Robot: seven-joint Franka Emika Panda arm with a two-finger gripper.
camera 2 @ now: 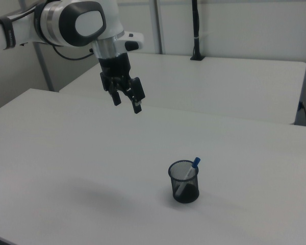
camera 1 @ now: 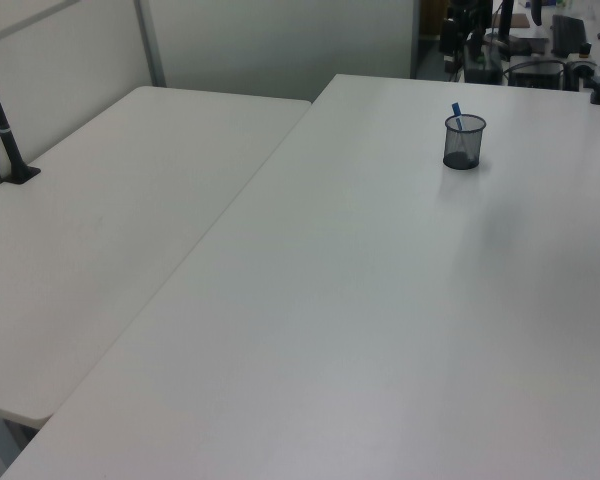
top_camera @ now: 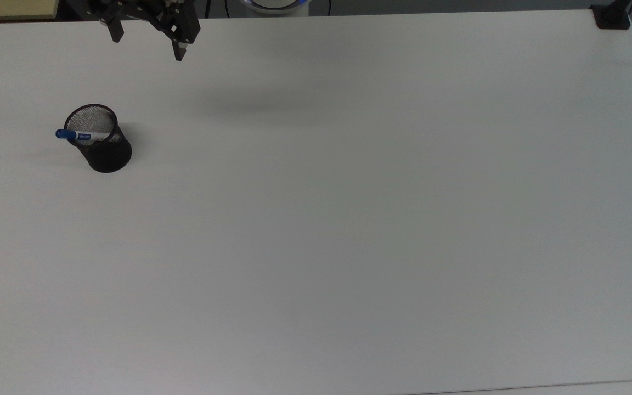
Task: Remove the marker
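Note:
The marker (top_camera: pixel 77 135) stands slanted inside a black mesh cup (top_camera: pixel 100 141) on the white table (top_camera: pixel 349 219), at the top view's left. Its blue cap sticks out over the cup's rim. My gripper (top_camera: pixel 147 45) hangs open and empty at the top view's upper edge, well apart from the cup. In the right view the gripper (camera 2: pixel 126 103) is high above the table, to the upper left of the cup (camera 2: pixel 184 182), and the marker (camera 2: pixel 194 165) leans toward the right view's right. In the left view the cup (camera 1: pixel 464 141) stands far off, with the marker (camera 1: pixel 457 112) poking up.
A second white table (camera 1: pixel 100 220) adjoins this one. A black clamp post (top_camera: pixel 612 16) stands at the table's far corner and another post (camera 2: pixel 195 30) on the second table. Open tabletop surrounds the cup on all sides.

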